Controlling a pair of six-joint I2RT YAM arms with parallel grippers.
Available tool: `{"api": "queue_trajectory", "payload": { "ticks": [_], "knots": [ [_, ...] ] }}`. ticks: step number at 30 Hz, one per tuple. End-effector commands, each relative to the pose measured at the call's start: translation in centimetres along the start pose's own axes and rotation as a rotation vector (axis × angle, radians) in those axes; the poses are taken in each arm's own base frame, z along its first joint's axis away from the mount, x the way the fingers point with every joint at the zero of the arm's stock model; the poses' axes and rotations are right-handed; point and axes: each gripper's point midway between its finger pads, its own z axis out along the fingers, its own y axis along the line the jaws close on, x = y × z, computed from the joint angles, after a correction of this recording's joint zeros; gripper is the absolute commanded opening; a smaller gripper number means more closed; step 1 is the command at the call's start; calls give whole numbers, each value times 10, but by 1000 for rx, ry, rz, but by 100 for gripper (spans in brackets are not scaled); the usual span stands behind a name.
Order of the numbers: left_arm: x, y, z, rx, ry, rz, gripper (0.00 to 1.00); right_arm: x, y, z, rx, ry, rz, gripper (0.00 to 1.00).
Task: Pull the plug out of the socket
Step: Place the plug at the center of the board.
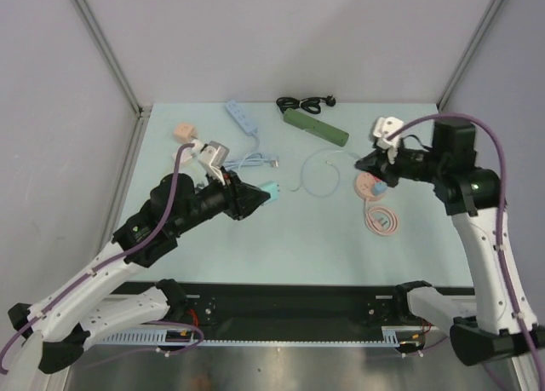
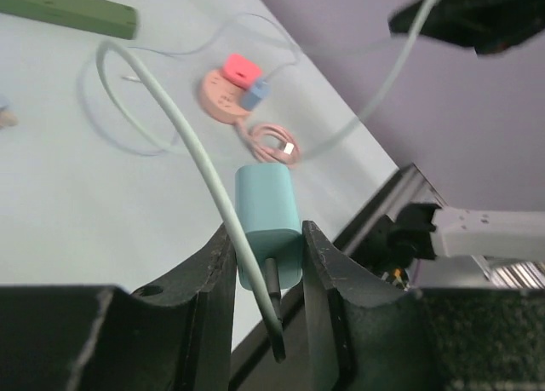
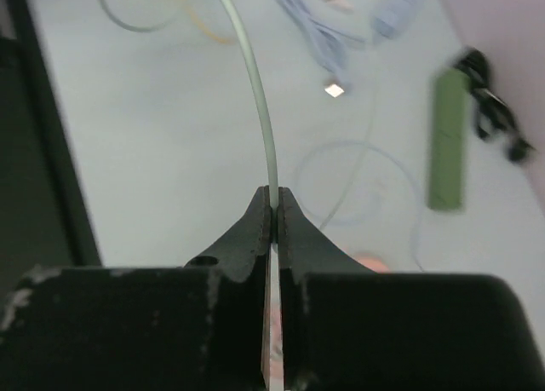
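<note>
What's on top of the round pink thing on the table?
A red plug and a small blue plug sit on the round pink socket. Their prongs and the holes under them are covered.

Pale table (image 1: 341,238) with green power strip (image 1: 317,128), pink coiled cable (image 1: 382,221), blue strip (image 1: 242,116).

There are two power strips: one green power strip (image 1: 315,127), one pale blue power strip (image 1: 241,117). One round pink socket (image 2: 217,101), one pinkish square block (image 1: 181,132). One teal charger (image 2: 267,229), one pale green cable (image 3: 264,127), one coiled pink cable (image 1: 381,221), one black cord (image 1: 305,104).
</note>
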Motion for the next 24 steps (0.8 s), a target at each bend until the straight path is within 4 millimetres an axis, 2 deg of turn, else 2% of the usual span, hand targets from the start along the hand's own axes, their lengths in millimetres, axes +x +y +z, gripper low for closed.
{"api": "queue_trajectory", "payload": {
  "ticks": [1,2,3,4,5,6,7,8,9,10,11,12,13,14,15,16,17,18,19,20,21,22,23,24],
  "knots": [
    [-4,49,-9,-226,-58,-3,0,-24,42,58,-244,-86,130,0],
    [-6,54,-13,-253,-75,-15,0,-39,41,72,-260,-114,110,0],
    [-6,70,-17,-321,-88,-26,0,-46,50,86,-299,-122,106,0],
    [-6,77,-20,-348,-99,-35,0,-39,53,114,-323,-83,164,0],
    [-9,82,-24,-369,-119,-48,0,-63,68,132,-365,-136,125,0],
    [-9,99,-29,-434,-136,-60,0,-68,73,146,-383,-144,130,0],
    [-9,106,-32,-460,-145,-69,0,-57,79,178,-405,-102,190,0],
    [-10,113,-36,-490,-162,-85,0,-69,94,196,-435,-133,172,0],
    [-7,130,-41,-550,-169,-101,0,-78,95,212,-439,-144,173,0],
    [-7,136,-43,-568,-178,-117,0,-64,102,245,-450,-105,206,0],
    [-6,144,-45,-592,-181,-129,0,-63,117,263,-482,-91,213,0],
    [-3,160,-49,-641,-184,-146,0,-82,116,274,-476,-125,202,0],
    [-3,167,-51,-661,-190,-159,0,-82,118,289,-462,-115,215,0],
    [-2,174,-52,-680,-192,-175,0,-65,126,319,-474,-71,275,0],
    [0,190,-56,-724,-196,-195,0,-70,136,330,-491,-77,285,0],
    [0,195,-56,-724,-203,-212,0,-84,136,340,-493,-110,292,0],
    [0,201,-57,-735,-206,-222,0,-90,139,351,-489,-123,333,0],
    [2,216,-63,-776,-215,-244,0,-71,147,376,-478,-87,370,0],
    [6,223,-62,-783,-208,-260,0,-88,142,385,-452,-132,369,0],
    [4,230,-62,-793,-220,-271,0,-82,142,397,-425,-111,401,0],
    [10,247,-69,-838,-225,-295,0,-52,149,424,-402,-47,456,0],
    [16,258,-68,-860,-212,-326,0,-44,148,432,-388,-26,476,0],
    [17,265,-66,-857,-215,-345,0,-40,145,440,-369,-24,479,12],
    [22,280,-72,-895,-220,-376,0,-22,143,450,-344,0,455,22]
  ]
}}
